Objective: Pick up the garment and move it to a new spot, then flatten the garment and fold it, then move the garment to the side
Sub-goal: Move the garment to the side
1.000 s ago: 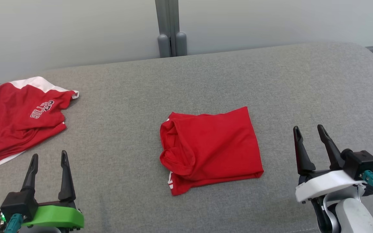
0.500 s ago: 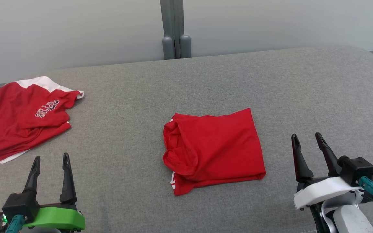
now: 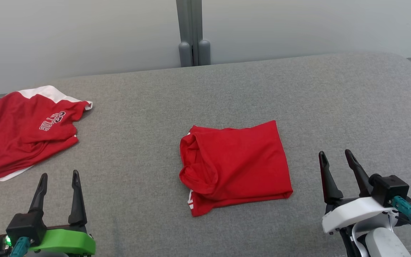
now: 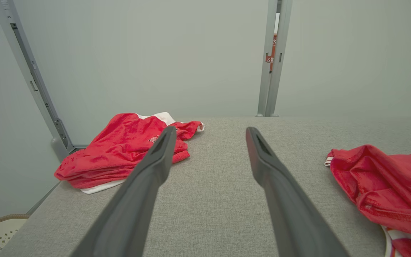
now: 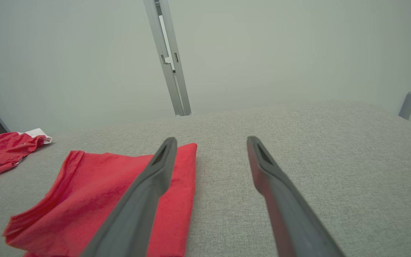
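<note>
Folded red cloth garment [image 3: 236, 166] lies at two o'clock of the left gripper [image 3: 60, 174], ten o'clock of the right gripper [image 3: 334, 152]. Both point toward twelve, jaws released.

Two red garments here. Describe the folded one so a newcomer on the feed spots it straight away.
Find the wide grey padded surface. Near its middle, in front of the grey post, lies the folded red garment. Unlike the rumpled lettered garment at the far left, it is a compact, plain rectangle.
</note>
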Controlling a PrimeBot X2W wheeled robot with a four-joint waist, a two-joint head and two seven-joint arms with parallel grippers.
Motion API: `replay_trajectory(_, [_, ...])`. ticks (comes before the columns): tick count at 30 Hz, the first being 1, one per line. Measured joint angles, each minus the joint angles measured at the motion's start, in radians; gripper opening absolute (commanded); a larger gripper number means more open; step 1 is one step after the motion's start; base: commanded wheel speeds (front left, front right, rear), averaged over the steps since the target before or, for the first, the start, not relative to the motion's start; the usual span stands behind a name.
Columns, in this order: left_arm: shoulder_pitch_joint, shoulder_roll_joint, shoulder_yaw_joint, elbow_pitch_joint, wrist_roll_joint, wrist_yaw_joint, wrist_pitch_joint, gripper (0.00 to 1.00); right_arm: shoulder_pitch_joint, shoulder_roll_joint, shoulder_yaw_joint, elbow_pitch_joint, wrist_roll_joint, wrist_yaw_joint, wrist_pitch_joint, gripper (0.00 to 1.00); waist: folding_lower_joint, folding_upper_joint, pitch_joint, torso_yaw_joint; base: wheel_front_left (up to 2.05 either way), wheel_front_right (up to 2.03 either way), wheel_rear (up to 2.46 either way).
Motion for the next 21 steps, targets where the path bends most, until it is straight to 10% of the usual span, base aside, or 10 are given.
replay_trajectory(21, [-0.031, -0.018, -0.002, 0.003, 0.021, -0.010, 0.000, 1.00, -0.219, -0.031, 0.152, 0.080, -0.026, 0.000, 0.015, 1.00, 0.0000, 0.0000, 0.039, 0.008, 0.00, 0.00, 0.00])
